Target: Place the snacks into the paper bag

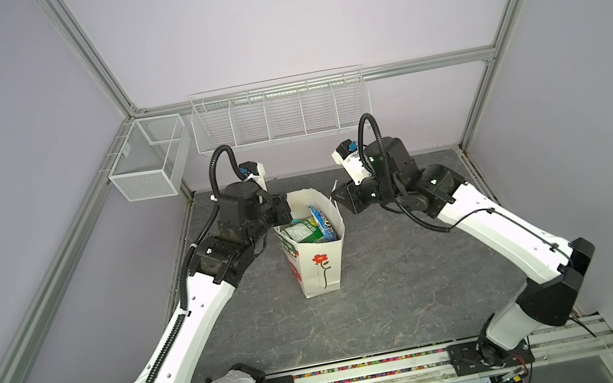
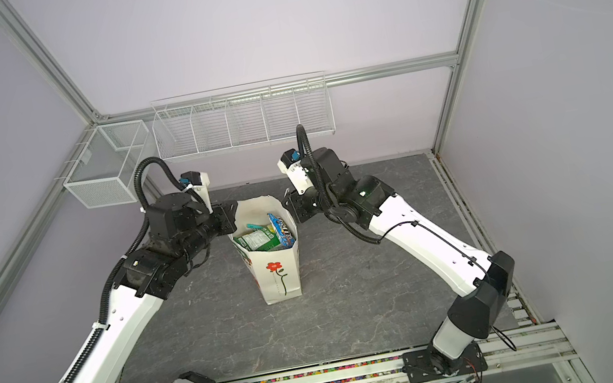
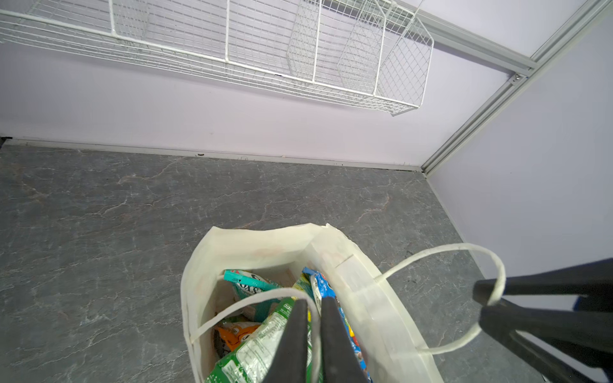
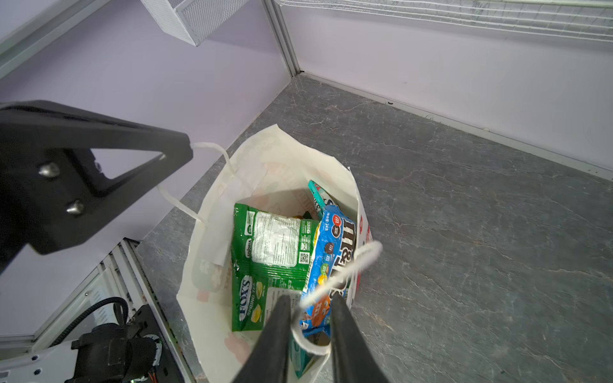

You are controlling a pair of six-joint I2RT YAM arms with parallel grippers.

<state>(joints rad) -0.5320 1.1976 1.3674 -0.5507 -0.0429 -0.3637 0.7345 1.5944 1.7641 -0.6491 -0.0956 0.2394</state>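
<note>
Cream-white paper bag [image 1: 319,266] stands upright near the middle of the table [image 1: 397,291] with its mouth open, and the snacks [image 1: 305,230] are inside it. In the wrist views I can count a green FOX'S packet [image 4: 265,265], a blue M&M's packet [image 4: 335,238], a teal packet [image 4: 316,192] and, lower down, an orange packet [image 3: 232,333]. More may lie under them, but this I cannot tell. I see no packet outside the bag in any view, so I judge that the putting-in is finished or almost finished.

The left gripper [image 1: 288,214] is at the bag's left rim, with its fingers pressed together on the left cord handle [image 4: 209,146]. The right gripper [image 1: 336,197] is at the opposite rim and pinches the right cord handle [image 3: 457,246] in the same way. What is left, I think, is only to let go of the handles, or to lift the bag if this is wanted.

The table is dark grey with pale veins like stone, flat and matt. Around it are pale lilac walls and an aluminium frame [image 1: 92,55]. A long wire rack [image 1: 279,117] hangs on the back wall and a mesh basket [image 1: 148,164] on the left one. Both seem to hold nothing.
</note>
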